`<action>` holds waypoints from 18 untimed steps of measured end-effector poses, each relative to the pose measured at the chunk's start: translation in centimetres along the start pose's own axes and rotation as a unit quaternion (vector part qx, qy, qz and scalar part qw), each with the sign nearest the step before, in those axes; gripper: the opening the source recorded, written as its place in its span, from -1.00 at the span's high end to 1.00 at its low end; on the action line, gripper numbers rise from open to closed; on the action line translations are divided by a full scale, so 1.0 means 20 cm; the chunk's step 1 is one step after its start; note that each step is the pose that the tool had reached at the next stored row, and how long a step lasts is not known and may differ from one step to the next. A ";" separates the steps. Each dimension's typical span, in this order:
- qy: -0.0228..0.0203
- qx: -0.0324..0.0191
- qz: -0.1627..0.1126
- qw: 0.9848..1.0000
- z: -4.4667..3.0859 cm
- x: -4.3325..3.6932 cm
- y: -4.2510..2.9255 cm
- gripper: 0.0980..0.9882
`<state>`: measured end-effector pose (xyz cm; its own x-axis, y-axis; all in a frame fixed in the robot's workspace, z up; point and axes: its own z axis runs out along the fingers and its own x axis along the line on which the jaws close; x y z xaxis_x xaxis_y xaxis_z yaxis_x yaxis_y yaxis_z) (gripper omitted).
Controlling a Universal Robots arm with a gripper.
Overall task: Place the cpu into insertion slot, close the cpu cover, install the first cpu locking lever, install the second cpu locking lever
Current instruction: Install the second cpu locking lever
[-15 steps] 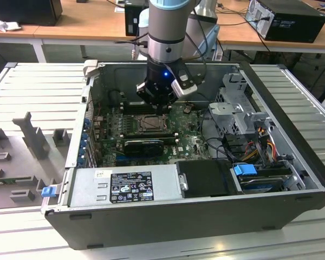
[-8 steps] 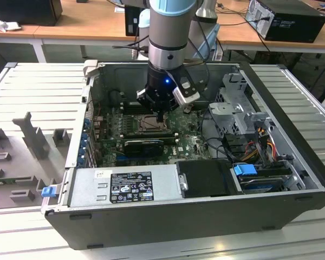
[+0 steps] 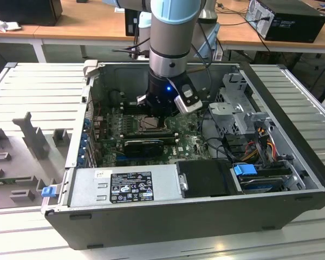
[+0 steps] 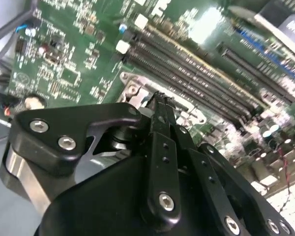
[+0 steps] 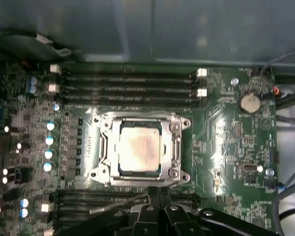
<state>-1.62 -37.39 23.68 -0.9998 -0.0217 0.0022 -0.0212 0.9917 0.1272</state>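
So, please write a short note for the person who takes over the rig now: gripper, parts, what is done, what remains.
Gripper: jaws shut, holding nothing, low over the board beside the socket's edge.
Cpu: seated in the slot, pale face showing.
Cover: down, framing the cpu.
Done: cpu placed, cover closed.
Left: both locking levers; from these views I cannot tell whether either one is latched yet. Check before moving.
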 end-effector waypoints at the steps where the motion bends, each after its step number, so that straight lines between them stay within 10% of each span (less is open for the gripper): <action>1: 0.000 -0.003 0.000 1.000 -0.003 0.008 -0.020 0.98; 18: 0.000 -0.018 -0.007 1.000 0.061 0.170 -0.051 0.98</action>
<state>-5.00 -38.32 22.35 -0.9994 -0.0353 0.0010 -0.0346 0.9859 0.1638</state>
